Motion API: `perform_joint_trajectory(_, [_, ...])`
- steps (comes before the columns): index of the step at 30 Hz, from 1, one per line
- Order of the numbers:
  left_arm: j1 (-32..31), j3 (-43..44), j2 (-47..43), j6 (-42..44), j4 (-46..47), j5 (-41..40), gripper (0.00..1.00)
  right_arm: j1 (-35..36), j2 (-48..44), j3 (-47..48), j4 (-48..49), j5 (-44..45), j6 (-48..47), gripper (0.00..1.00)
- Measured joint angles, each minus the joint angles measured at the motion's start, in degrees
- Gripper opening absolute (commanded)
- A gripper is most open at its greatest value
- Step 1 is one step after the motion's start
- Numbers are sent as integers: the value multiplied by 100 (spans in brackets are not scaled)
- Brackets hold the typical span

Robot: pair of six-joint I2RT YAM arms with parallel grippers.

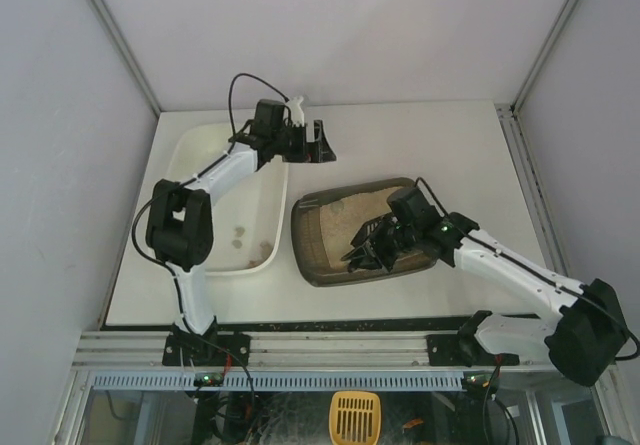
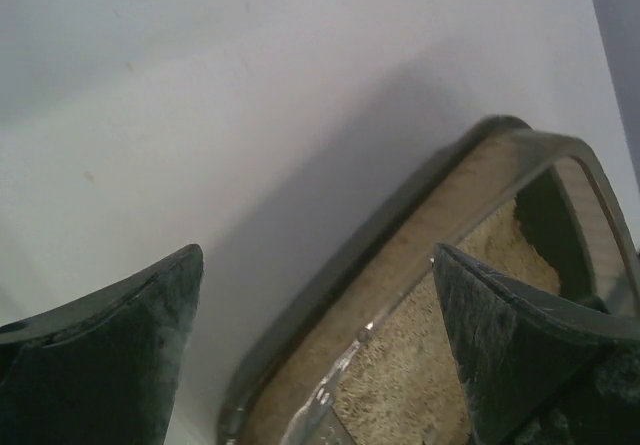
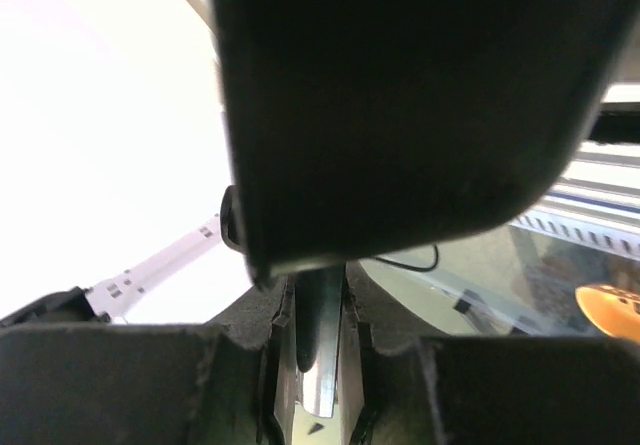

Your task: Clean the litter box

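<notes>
The litter box (image 1: 318, 261) is a dark grey-brown tray with beige litter, lying right of the table's middle. My right gripper (image 1: 388, 235) reaches into it, shut on the handle of a dark slotted scoop (image 1: 362, 247). In the right wrist view the fingers (image 3: 240, 385) clamp that shiny handle (image 3: 325, 340), and the scoop's dark body (image 3: 400, 95) fills the top. My left gripper (image 1: 318, 143) hangs open and empty beyond the box's far left corner. The left wrist view shows its jaws wide apart over the box's rim (image 2: 400, 255) and litter (image 2: 420, 365).
A larger glossy white tray (image 1: 205, 160) lies left of the litter box, with small brownish clumps (image 1: 238, 235) near its front. White walls enclose the table. A yellow scoop (image 1: 355, 415) rests below the table's front rail.
</notes>
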Motion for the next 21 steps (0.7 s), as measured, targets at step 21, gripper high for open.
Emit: perform_joint_trajectory(21, [221, -1283, 0, -2197, 1969, 1154, 100, -7, 1930, 179, 2151, -256, 1086, 0])
